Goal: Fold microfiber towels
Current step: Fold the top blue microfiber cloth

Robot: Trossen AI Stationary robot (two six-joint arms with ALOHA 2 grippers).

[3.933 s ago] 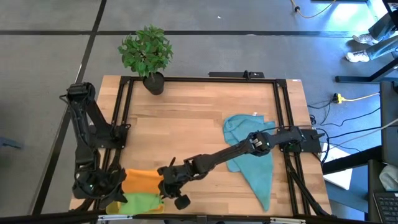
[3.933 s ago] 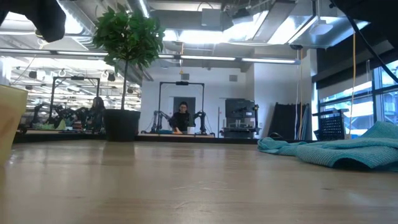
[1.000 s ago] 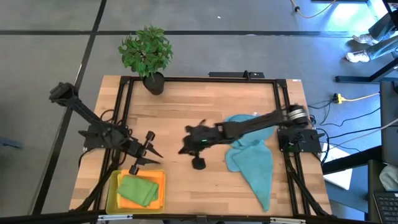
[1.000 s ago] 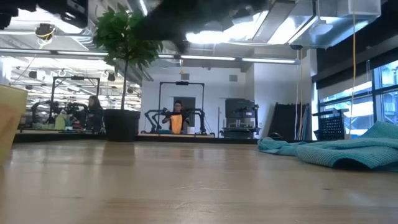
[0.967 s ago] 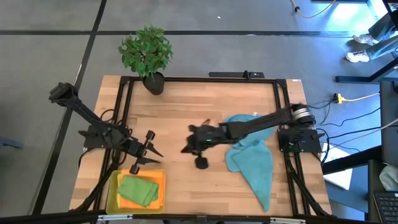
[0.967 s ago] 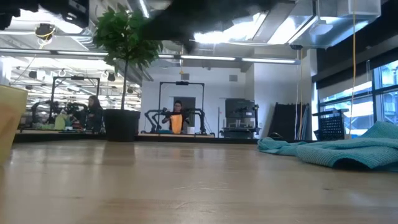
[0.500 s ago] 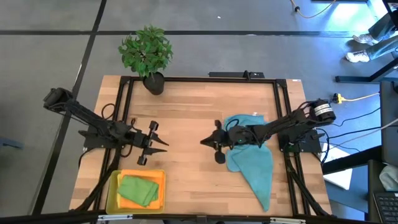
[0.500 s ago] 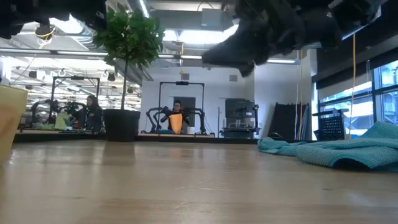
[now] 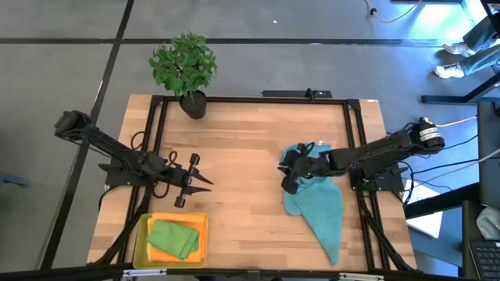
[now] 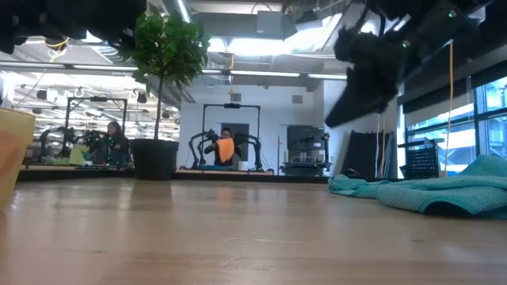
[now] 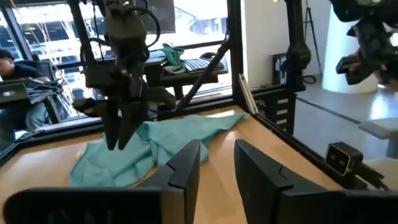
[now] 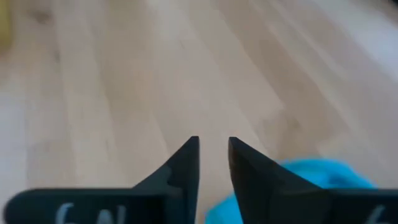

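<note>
broadly, the wooden table (image 9: 234, 148) bears a rumpled teal-blue towel (image 9: 322, 204) at 3 o'clock, long axis running 12 to 6, tapering toward 6. at 7 o'clock, a yellow tray (image 9: 205, 234) holds a folded green towel (image 9: 172, 238). the right gripper (image 9: 291, 173) hangs at the teal towel's 9 o'clock edge, fingers narrowly parted, empty. the left gripper (image 9: 201, 181) hovers at 9 o'clock, slightly parted, empty.

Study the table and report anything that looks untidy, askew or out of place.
The teal towel lies crumpled and unfolded on the table's right side, beneath the right claw. The green towel sits folded in the yellow tray. Nothing looks spilled or damaged.
</note>
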